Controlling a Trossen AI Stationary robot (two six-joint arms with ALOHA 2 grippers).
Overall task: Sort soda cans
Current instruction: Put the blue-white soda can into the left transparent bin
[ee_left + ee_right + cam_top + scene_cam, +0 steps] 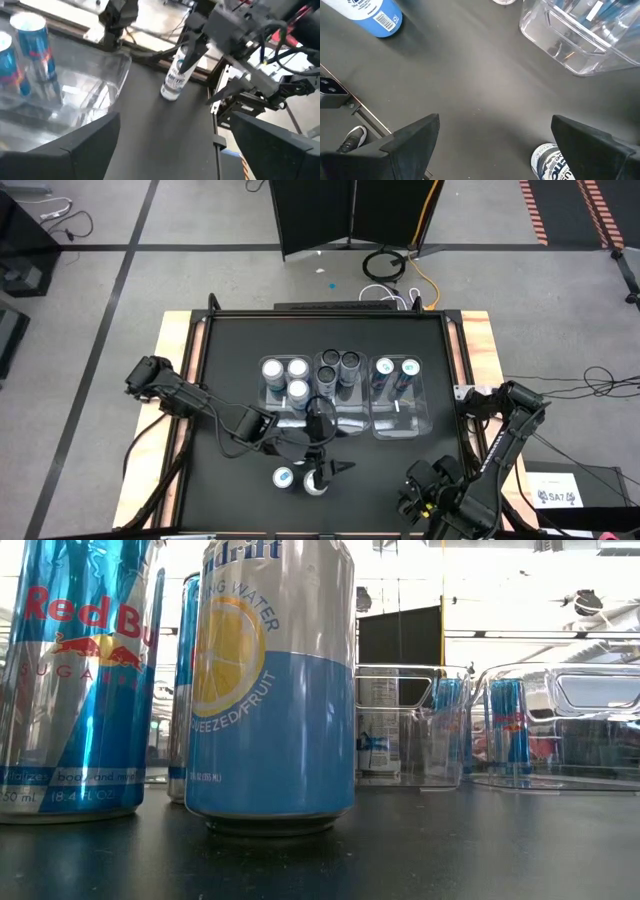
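Observation:
Three loose soda cans stand near the table's near edge. In the low view they show as a Red Bull can, a white-and-blue can and a blue can partly hidden behind them. My left gripper is open above the table, just right of these cans. Another white-and-blue can stands near the right arm, which hides it in the high view. My right gripper is open beside it. More cans stand in three clear bins. My right gripper has one finger close beside the top of the standing white-and-blue can, coming down at a slant from the table's right. I cannot tell whether it touches the can. The can stands upright on the table.
Three clear bins sit side by side at mid-table: the left bin with white-topped cans, the middle bin with dark cans, the right bin with blue cans. The black table surface holds loose cans between the bins and the near edge.

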